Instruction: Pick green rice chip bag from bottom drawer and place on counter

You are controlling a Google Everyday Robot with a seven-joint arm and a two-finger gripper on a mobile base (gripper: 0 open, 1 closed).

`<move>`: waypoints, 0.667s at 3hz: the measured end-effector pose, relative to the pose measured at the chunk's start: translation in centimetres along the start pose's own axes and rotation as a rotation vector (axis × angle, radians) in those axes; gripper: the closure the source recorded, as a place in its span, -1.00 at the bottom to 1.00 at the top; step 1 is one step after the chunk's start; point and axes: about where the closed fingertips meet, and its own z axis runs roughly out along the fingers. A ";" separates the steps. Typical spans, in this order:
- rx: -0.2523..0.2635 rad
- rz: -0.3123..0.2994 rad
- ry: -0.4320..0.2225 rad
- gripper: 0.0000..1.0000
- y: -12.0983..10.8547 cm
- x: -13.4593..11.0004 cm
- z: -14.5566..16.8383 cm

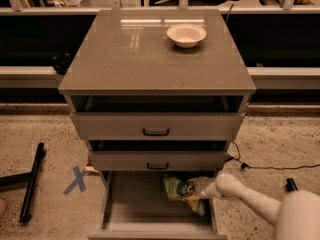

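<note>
The green rice chip bag hangs crumpled from my gripper over the back right of the open bottom drawer, partly under the middle drawer's front. My gripper reaches in from the right on a white arm and sits right against the bag's right side. The counter is the glossy grey-brown top of the cabinet, above all three drawers.
A white bowl stands at the counter's back right. The two upper drawers with black handles are slightly pulled out. A blue tape cross and a black bar lie on the floor at left. A cable runs at right.
</note>
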 end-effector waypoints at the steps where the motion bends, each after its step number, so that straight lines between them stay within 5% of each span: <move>1: 0.126 -0.078 -0.019 1.00 -1.9 -3.0 -9.2; 2: 0.098 -0.059 -0.028 1.00 1.8 -3.0 -10.7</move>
